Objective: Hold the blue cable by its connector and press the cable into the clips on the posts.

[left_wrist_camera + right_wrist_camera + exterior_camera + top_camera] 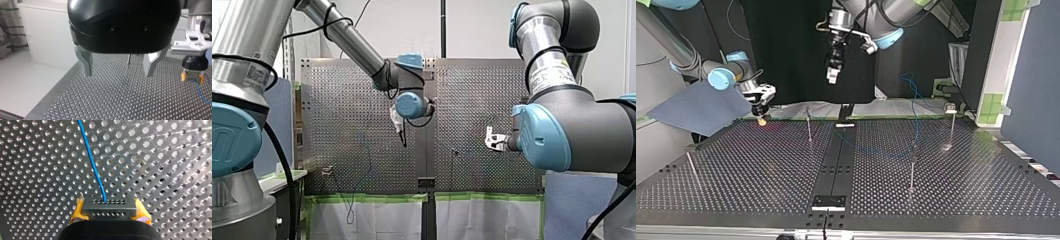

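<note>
My right gripper [110, 211] clamps the connector [110, 206] so the blue cable [91, 162] trails free for clipping (my guess), while my left gripper [118, 72] hangs spread and empty

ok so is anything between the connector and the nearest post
Nothing visible does. My right end effector is shut on the connector, and in the top view only bare perforated table lies between it and the nearest post. My left end effector hangs open higher up, past that post.
</note>
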You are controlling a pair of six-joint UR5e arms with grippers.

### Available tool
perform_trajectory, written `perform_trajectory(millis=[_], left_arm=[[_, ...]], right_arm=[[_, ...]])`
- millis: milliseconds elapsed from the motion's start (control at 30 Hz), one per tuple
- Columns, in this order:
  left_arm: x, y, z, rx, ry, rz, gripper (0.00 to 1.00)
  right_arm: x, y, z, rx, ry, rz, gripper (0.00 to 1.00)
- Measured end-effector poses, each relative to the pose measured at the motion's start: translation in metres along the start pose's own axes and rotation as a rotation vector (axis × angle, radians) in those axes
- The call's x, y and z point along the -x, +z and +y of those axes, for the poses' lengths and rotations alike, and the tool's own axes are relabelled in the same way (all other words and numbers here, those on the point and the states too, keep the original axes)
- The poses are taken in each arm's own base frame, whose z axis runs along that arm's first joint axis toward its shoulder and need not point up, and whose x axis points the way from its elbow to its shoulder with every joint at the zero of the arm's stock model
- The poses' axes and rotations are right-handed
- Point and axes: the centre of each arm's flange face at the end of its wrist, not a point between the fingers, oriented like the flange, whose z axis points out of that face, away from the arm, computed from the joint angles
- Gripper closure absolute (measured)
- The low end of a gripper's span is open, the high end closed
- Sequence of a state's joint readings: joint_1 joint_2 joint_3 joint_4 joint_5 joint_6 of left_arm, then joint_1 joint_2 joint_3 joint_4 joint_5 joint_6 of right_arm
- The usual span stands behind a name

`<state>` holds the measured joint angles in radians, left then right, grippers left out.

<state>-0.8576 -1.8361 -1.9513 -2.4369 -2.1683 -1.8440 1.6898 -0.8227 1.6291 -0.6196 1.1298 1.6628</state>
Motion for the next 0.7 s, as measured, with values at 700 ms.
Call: perform_trajectory(millis=[700], left_arm=[[0.003, -0.027, 0.056, 0.038, -0.044, -0.010, 0.00]], right_arm=[[-0.080, -0.011, 0.000, 0.074, -0.105, 0.108, 1.00]])
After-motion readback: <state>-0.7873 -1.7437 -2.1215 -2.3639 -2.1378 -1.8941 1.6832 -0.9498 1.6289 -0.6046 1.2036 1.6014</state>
